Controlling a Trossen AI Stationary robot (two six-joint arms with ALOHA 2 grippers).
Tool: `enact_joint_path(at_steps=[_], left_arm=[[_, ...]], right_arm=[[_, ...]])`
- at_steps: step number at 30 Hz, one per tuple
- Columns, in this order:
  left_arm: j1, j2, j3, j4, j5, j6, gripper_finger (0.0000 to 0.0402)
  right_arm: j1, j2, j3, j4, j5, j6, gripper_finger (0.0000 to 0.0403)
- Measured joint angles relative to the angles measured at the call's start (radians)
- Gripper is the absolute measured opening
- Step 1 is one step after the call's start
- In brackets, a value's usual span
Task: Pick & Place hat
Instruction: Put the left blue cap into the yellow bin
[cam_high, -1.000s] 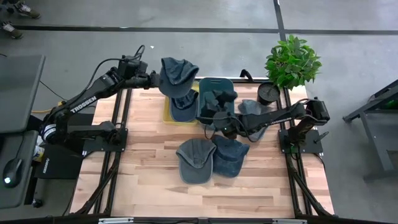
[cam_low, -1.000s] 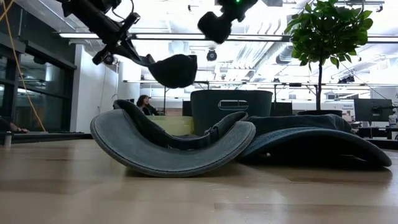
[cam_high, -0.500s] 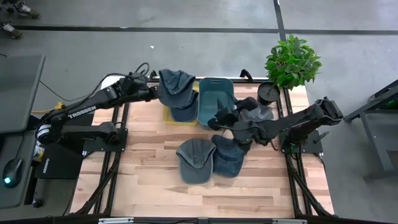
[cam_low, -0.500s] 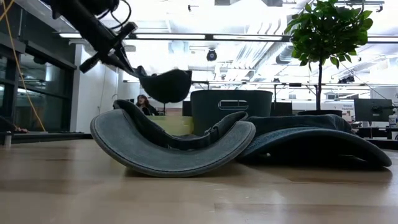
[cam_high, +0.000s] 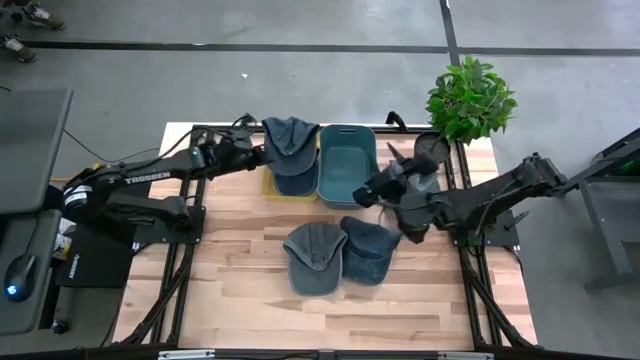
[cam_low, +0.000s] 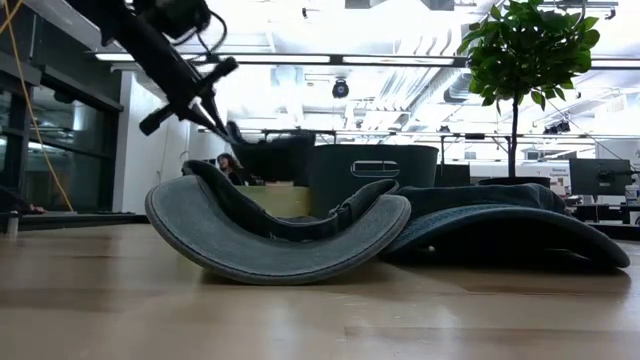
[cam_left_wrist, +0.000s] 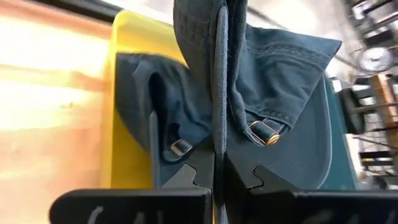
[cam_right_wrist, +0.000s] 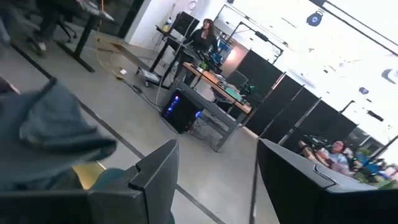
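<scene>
My left gripper (cam_high: 256, 153) is shut on a dark blue cap (cam_high: 292, 138) over the yellow tray (cam_high: 270, 187), where another blue cap (cam_high: 294, 181) lies. In the left wrist view the held cap (cam_left_wrist: 273, 68) stands edge-on above the tray cap (cam_left_wrist: 143, 93). The low view shows the left gripper (cam_low: 218, 122) and the held cap (cam_low: 268, 157) behind the front caps. My right gripper (cam_high: 380, 188) is open beside the teal bin (cam_high: 347, 165) and touches nothing. In its wrist view the right gripper (cam_right_wrist: 214, 180) points up into the room. My left gripper pinches the cap's brim (cam_left_wrist: 220, 118) between its two fingers (cam_left_wrist: 186, 171), the brim standing on edge in the gap. The fingers come in slanting down from the table's left. The crown lies beyond the fingertips over the tray cap; whether they touch, I cannot tell.
Two more blue caps (cam_high: 313, 257) (cam_high: 370, 250) lie side by side at mid-table, the left one upside down, and they fill the front of the low view (cam_low: 270, 235). A grey cap (cam_high: 418, 180) lies under the right arm. A potted plant (cam_high: 470, 98) and a black pot (cam_high: 432, 148) stand at the far right corner.
My left gripper has come down and moved a little toward the table's right, lowering the held cap onto the yellow tray area, still shut on it. My right gripper has drawn back from over the teal bin toward the table's right edge.
</scene>
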Motion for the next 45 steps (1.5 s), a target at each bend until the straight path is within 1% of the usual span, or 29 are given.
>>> enact_joint_path(at_steps=[4, 9, 13, 20, 29, 39, 43, 45], left_arm=[[-0.043, 0.067, 0.0, -0.003, -0.066, -0.036, 0.0002], [-0.047, 0.099, 0.0, 0.004, -0.083, -0.055, 0.0002], [-0.058, 0.149, 0.0, 0.003, -0.124, -0.068, 0.0002], [-0.07, 0.22, 0.0, 0.038, -0.107, -0.082, 0.0002], [-0.07, 0.311, 0.002, 0.013, -0.047, -0.051, 0.0002], [-0.068, 0.312, 0.002, -0.049, -0.049, 0.05, 0.0002], [-0.068, 0.312, 0.002, -0.041, -0.029, 0.093, 0.0003], [-0.068, 0.312, 0.002, -0.032, -0.021, 0.108, 0.0012]], right_arm=[[0.015, -0.079, 0.0, 0.0, 0.002, 0.002, 0.0213], [0.055, -0.195, 0.0, -0.005, 0.002, 0.035, 0.0213], [0.099, -0.281, 0.0, -0.012, 0.003, 0.037, 0.0213], [0.167, -0.385, 0.0, -0.068, 0.002, 0.038, 0.0213], [0.186, -0.412, 0.0, -0.139, 0.001, 0.037, 0.0213], [0.186, -0.412, 0.0, -0.158, 0.0, 0.04, 0.0213], [0.186, -0.412, 0.0, -0.19, 0.001, 0.08, 0.0213], [0.186, -0.412, 0.0, -0.213, 0.001, 0.108, 0.0213]])
